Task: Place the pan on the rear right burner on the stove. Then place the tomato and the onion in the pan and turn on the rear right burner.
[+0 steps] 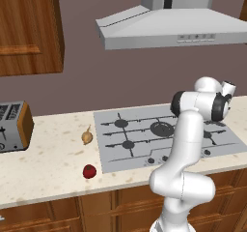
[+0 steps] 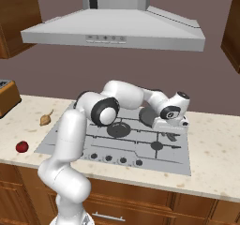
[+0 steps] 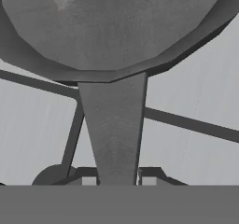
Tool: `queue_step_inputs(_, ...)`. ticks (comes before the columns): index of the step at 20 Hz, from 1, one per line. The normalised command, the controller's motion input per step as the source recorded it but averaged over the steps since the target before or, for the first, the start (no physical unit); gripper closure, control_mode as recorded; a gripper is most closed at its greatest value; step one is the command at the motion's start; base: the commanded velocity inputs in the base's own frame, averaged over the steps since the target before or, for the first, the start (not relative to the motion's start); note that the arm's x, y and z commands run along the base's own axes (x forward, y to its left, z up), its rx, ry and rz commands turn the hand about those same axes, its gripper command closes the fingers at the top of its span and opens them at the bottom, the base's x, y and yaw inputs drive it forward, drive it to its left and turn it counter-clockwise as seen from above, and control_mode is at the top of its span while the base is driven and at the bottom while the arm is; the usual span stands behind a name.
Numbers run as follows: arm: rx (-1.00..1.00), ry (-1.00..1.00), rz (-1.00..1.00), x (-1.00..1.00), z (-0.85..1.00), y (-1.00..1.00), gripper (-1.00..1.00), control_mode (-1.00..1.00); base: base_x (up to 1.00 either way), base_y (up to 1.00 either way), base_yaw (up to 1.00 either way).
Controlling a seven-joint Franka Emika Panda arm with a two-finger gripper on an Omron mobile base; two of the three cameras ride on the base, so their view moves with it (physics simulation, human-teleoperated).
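On the left of the counter, seen from the left base camera, the onion lies just left of the stove, its stem pointing away. The tomato sits nearer the front edge, apart from the onion and also left of the stove. A toaster stands at the far left, a hood hangs above the stove, and a wooden cabinet fills the upper left. The arm bends over the stove's right side and covers that part of the cooktop.

From the right base camera, the gripper is low over the right rear of the stove, and the pan shows as a dark round shape just behind the hand, on the rear right burner's area. The burner itself is hidden under it. The onion and tomato lie on the counter left of the stove, well apart from the pan. Knobs line the stove's near edge.

Up close in the hand camera, the pan fills the top, and its handle runs down between the fingertips. The claw is clamped on the handle. Thin grate bars cross the silver stove top beneath.
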Motion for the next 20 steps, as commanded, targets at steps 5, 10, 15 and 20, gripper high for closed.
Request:
queue_step_inputs(5, 0.00, 0.00, 0.00, 0.00, 0.00, 0.00, -1.00, -1.00, 0.00, 0.00, 0.00)
queue_step_inputs(10, 0.00, 0.00, 0.00, 0.00, 0.02, 0.00, -1.00, -1.00, 0.00, 0.00, 0.00)
queue_step_inputs(15, 0.00, -0.03, 0.00, -0.20, 0.44, 0.01, -1.00, -1.00, 0.00, 0.00, 0.00)
queue_step_inputs(20, 0.00, -0.08, 0.00, -0.50, 0.51, 0.05, -1.00, -1.00, 0.00, 0.00, 0.00)
